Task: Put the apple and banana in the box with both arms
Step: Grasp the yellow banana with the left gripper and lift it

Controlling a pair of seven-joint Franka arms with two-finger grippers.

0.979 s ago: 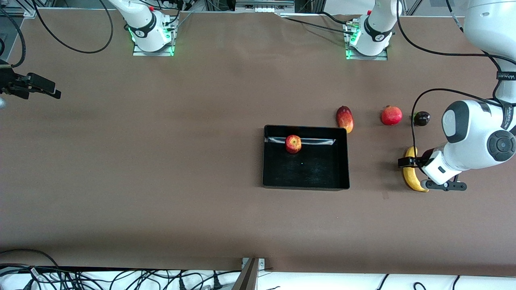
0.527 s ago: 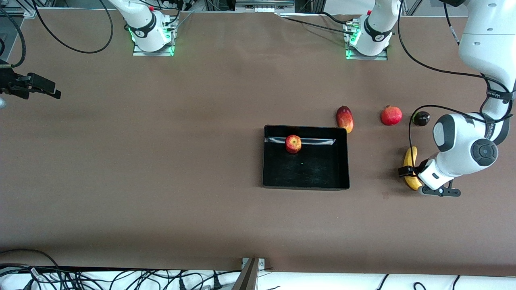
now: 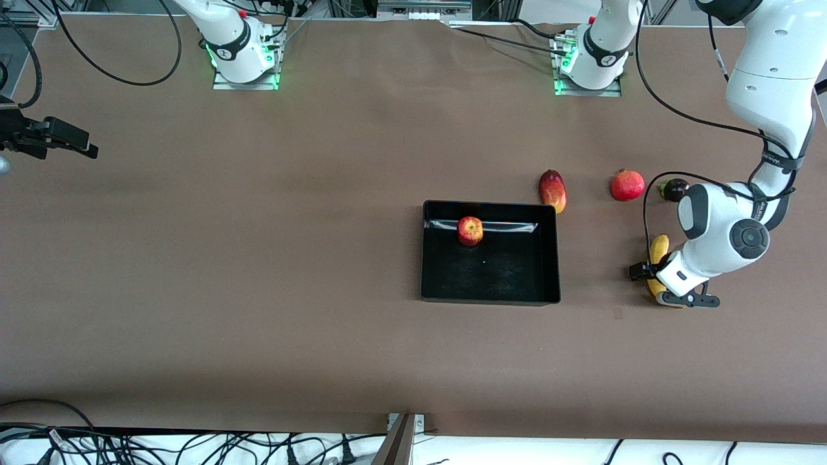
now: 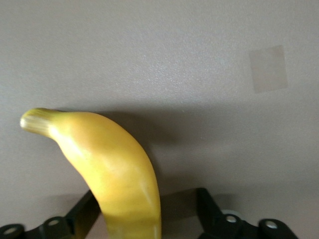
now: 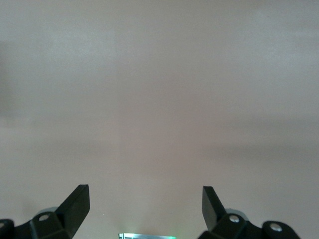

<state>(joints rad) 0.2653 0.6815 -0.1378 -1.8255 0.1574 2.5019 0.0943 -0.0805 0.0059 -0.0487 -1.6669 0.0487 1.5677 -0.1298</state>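
Yellow banana (image 4: 117, 169) is now straddled by the lowered left end effector (image 3: 654, 282), fingers narrowing, not yet clamped; right end effector (image 5: 144, 206) waits wide; apple (image 3: 470, 230) is boxed.

The left claw (image 3: 654, 279) has lowered onto the banana (image 3: 658, 250), fingers narrowing.

The apple (image 3: 470, 230) lies in the box (image 3: 489, 301); the banana (image 3: 658, 251) lies on the desk (image 3: 258, 258) toward the left arm's end.

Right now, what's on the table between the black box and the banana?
Nothing: in the front view the stretch of brown table between the box and the banana is bare. The left tool is down around the banana.
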